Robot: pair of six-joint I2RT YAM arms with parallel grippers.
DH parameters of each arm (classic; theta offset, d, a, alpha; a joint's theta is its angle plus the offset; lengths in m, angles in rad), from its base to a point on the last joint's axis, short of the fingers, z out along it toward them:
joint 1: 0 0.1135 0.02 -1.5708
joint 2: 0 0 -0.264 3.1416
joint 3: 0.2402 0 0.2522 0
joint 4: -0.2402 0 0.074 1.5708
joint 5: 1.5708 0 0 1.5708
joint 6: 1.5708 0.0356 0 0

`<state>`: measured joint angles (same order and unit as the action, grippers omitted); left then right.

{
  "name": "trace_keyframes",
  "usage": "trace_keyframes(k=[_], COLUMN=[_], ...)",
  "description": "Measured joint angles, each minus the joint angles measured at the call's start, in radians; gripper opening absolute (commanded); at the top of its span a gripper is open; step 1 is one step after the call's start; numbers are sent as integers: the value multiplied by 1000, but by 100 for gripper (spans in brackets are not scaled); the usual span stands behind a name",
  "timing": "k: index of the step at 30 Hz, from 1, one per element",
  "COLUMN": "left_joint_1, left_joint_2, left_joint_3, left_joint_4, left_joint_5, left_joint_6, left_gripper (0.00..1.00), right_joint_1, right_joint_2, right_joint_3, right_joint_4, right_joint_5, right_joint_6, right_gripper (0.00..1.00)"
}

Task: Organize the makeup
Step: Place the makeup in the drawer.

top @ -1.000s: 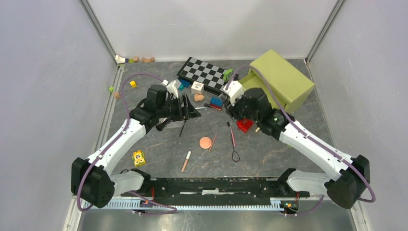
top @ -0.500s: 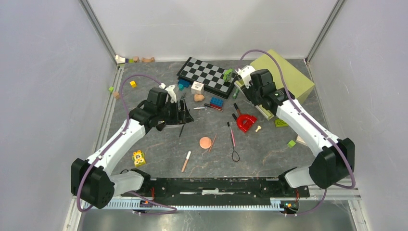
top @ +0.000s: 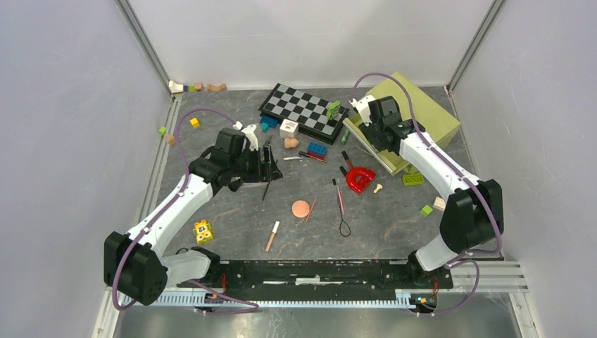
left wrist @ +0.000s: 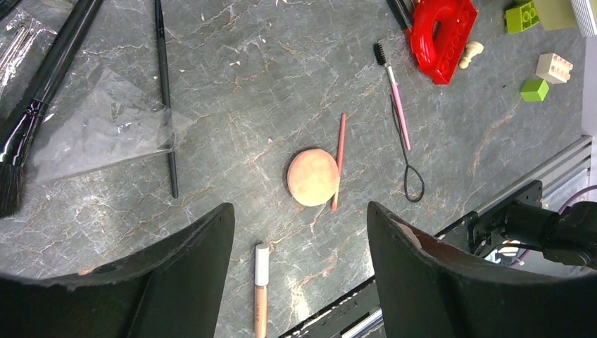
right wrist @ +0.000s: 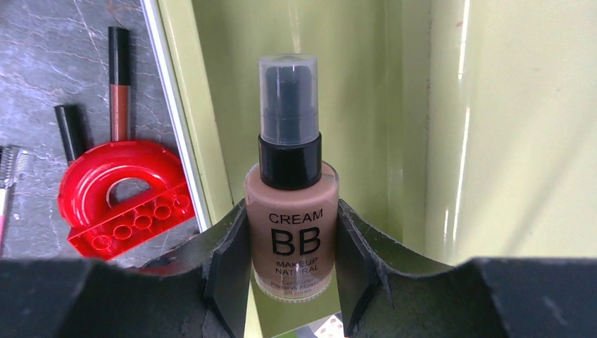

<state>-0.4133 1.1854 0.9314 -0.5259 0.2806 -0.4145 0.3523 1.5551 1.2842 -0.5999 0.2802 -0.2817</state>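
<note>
From high behind the near edge, our fixed camera looked down on the grey marbled worktop [top: 239, 204]. Our left wrist camera looked down from well above it, and we shared the round peach puff [left wrist: 312, 177] and red horseshoe-shaped piece [left wrist: 442, 32] with that view. Our right wrist camera sat close behind the tan cream bottle [right wrist: 292, 232], facing the olive-green box [right wrist: 422, 141], that red piece at its left.

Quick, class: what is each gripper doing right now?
Left gripper: open, holding nothing.
Right gripper: closed on the BB cream bottle.
</note>
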Motion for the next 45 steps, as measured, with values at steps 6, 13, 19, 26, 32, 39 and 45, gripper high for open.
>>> trace_keyframes(k=[6, 13, 19, 26, 32, 39, 45], left_joint_1=[0, 3, 3, 3, 3, 3, 3], left_joint_2=[0, 2, 15, 26, 39, 39, 39], left_joint_3=[0, 0, 0, -2, -2, -2, -2], left_joint_4=[0, 0, 0, 0, -1, 0, 0], left_joint_5=[-3, -2, -2, 6, 9, 9, 9], left_joint_6=[0, 0, 0, 0, 0, 0, 0], left_gripper=[75, 75, 75, 74, 74, 74, 74], right_joint_1=[-14, -37, -61, -92, -110, -127, -134], right_joint_2=[46, 71, 96, 97, 99, 113, 122], right_joint_3=[1, 0, -4, -32, -40, -40, -37], right_joint_4=[0, -1, 0, 0, -2, -6, -16], right_joint_5=[20, 43, 60, 40, 8, -6, -9], right_joint_6=[-12, -12, -12, -11, -5, 7, 21], right_gripper=[1, 2, 4, 16, 24, 37, 48])
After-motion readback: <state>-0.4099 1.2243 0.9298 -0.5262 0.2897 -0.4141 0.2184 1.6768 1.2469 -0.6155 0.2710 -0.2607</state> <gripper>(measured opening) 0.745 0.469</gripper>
